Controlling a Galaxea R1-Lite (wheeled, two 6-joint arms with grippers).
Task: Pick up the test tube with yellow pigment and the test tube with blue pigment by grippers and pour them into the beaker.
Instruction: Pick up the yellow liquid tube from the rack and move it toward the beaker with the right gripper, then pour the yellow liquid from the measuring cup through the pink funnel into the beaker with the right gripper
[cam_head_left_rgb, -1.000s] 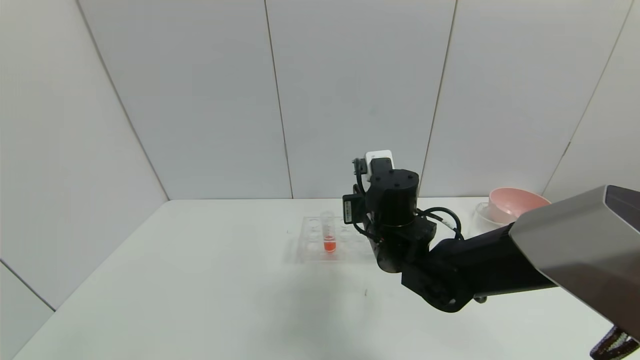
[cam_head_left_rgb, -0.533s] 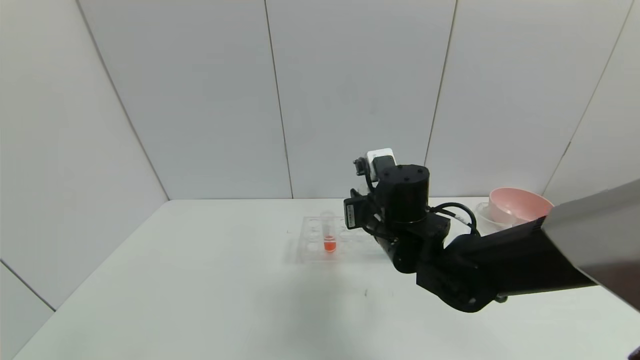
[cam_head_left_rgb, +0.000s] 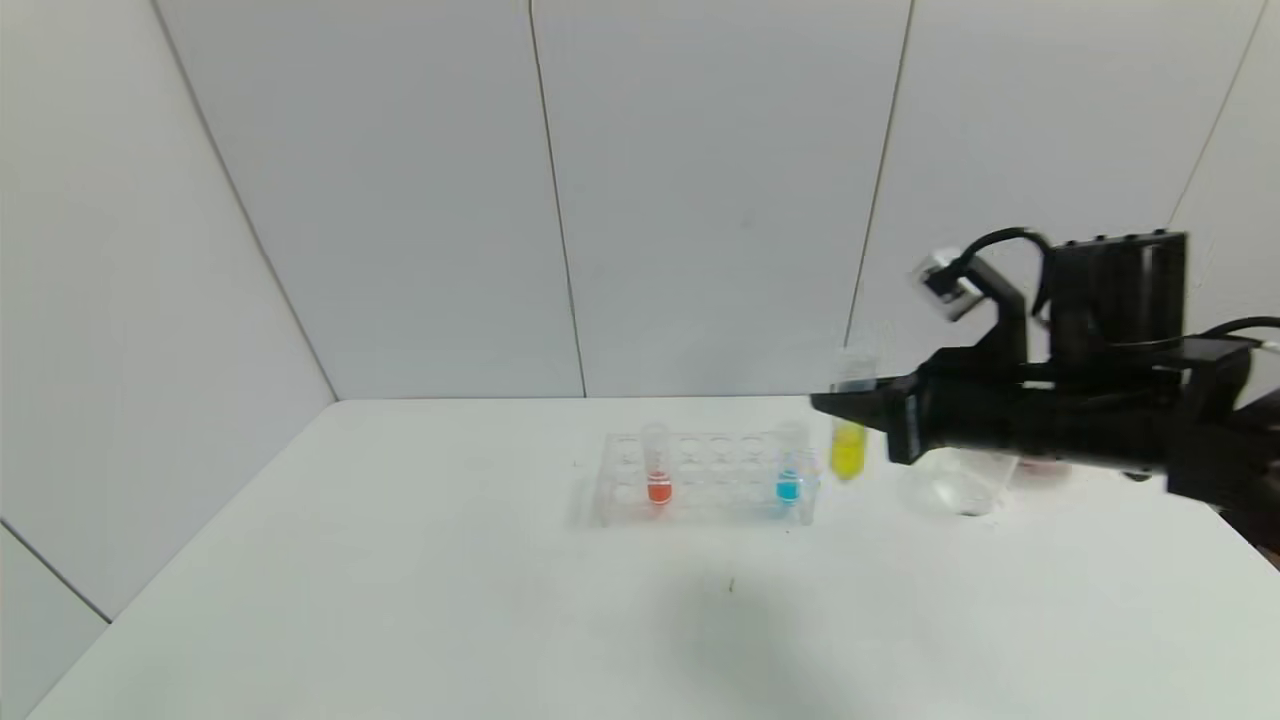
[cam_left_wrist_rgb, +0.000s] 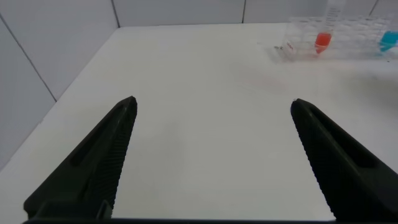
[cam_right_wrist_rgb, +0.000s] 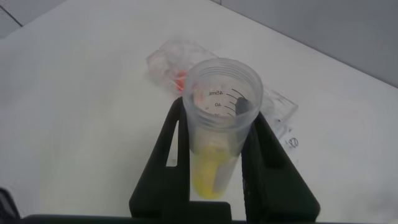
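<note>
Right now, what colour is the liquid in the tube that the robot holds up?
Bright yellow, clearest in the head view.

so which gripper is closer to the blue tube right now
The right. The right gripper holds the yellow tube just beside the rack end where the blue tube stands. The left gripper is open, low over bare table, well short of the rack.

1. White table (cam_head_left_rgb: 400, 600), filling the lower half of the head view.
2. Clear many-holed tube rack (cam_head_left_rgb: 705, 480) at frame centre, standing directly on the tabletop.
3. Beaker (cam_head_left_rgb: 958, 485), clear, right of centre, resting on the surface near the rack's right end.
4. Small dark speck (cam_head_left_rgb: 731, 585) below the rack, toward lower centre.
</note>
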